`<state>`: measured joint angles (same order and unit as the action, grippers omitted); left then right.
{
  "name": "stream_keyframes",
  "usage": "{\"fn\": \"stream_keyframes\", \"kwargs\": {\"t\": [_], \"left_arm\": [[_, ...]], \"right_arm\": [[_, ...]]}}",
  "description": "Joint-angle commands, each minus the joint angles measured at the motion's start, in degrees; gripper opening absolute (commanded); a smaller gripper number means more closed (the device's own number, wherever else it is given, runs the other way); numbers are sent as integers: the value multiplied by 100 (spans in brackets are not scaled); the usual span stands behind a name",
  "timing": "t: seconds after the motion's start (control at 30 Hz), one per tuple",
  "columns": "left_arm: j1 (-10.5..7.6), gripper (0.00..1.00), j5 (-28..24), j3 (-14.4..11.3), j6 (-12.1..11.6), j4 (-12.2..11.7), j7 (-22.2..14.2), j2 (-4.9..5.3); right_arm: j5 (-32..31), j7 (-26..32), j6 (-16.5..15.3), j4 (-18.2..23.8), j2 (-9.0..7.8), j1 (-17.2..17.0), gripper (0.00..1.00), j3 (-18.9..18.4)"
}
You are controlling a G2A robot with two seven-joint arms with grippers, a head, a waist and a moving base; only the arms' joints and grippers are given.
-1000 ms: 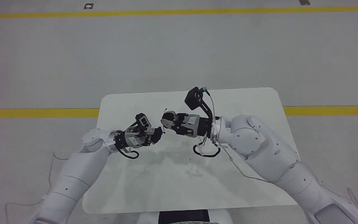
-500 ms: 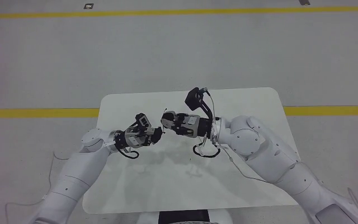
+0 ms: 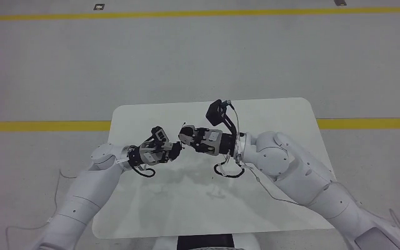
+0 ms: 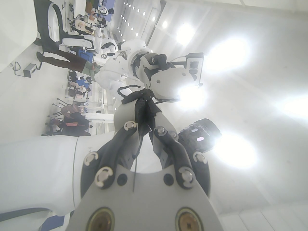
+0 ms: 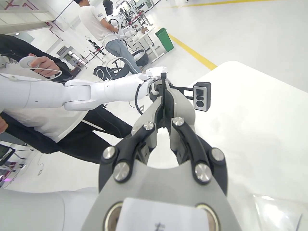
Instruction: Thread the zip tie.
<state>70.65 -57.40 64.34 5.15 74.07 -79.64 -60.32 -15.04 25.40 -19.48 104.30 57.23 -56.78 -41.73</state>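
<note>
Above the middle of the white table [image 3: 275, 119] we see both hands meet almost tip to tip. Our right hand [image 5: 163, 102] is pressed together on the black zip tie [image 5: 163, 82], whose head sticks out past the fingertips. Our left hand [image 4: 144, 123] pinches the tie's thin tail, held off the table.

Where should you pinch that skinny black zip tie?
Probably on the zip tie's thin strap just behind its end, closing from both flat sides. It is slim and straight, sticking out past the right tool's fingers, so a sideways pinch suits it.
</note>
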Motion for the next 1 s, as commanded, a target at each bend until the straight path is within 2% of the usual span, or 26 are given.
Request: {"fn": "stream_keyframes", "kwargs": {"t": [0.0, 0.3, 0.73, 0.97], "left_arm": [[0, 0, 0, 0, 0, 0, 0, 0], [0, 0, 0, 0, 0, 0, 0, 0], [0, 0, 0, 0, 0, 0, 0, 0], [0, 0, 0, 0, 0, 0, 0, 0]], "right_arm": [[-29, -46, 0, 9, -12, 20, 0, 24], [-299, -272, 0, 259, -114, 166, 0, 232], [-299, -272, 0, 259, -114, 166, 0, 232], [-965, -377, 0, 399, -146, 43, 0, 67]]}}
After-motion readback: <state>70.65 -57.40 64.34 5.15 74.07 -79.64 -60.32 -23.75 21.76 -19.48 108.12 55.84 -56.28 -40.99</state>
